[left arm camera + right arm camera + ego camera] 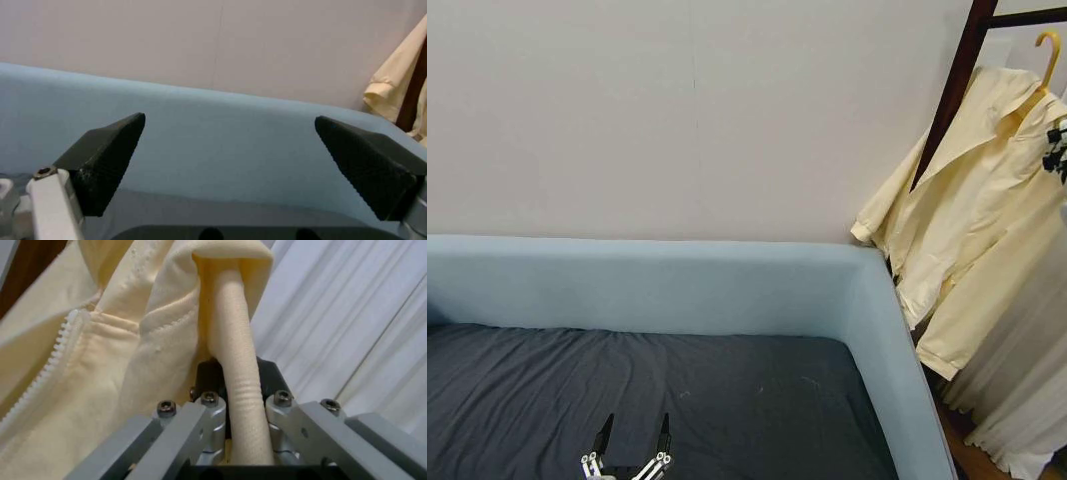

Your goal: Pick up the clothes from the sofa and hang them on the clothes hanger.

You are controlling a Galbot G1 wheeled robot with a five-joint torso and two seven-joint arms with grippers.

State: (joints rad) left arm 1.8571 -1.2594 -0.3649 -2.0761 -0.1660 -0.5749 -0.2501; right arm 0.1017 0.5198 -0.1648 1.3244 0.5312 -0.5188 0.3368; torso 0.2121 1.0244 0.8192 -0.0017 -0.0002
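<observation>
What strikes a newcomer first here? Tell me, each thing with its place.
The pale yellow jacket hangs on a yellow hanger at the right, beside the sofa, with the right gripper clamped on a fold of it. The left gripper hovers open over the sofa's dark seat.

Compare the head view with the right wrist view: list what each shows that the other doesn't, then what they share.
Head view adds: the blue sofa with its dark seat, the left gripper open above that seat, the yellow hanger and the dark wooden rack. Right wrist view adds: the right gripper shut on a rolled edge of the cream jacket, plus the jacket's zipper. Shared: the cream jacket, hanging, and the white curtain beside it.
</observation>
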